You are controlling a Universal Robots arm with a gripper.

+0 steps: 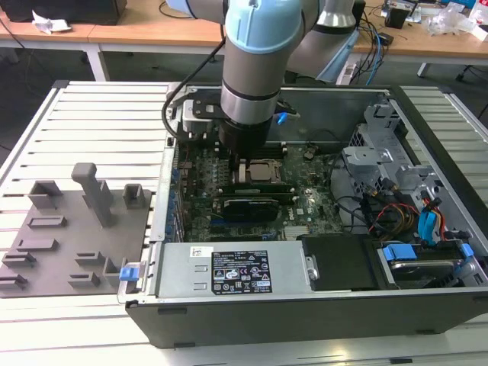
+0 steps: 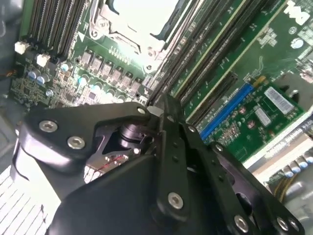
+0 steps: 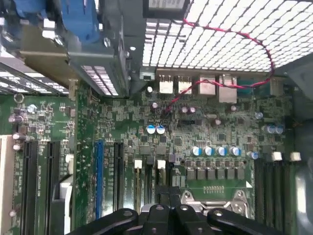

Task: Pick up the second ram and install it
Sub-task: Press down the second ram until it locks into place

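The second ram cannot be singled out with certainty. The jaws of the gripper (image 2: 164, 105) are drawn together, and we cannot tell whether the thin stick is pinched edge-on between them. They hover low over the memory slots (image 2: 215, 54) just beside the processor socket (image 1: 255, 171). In the exterior view, a green strip (image 1: 252, 186) stands in a slot alongside that socket and may be a ram. We judge such a stick light, stiff and fragile, best held by its long edges, clear of the chips.
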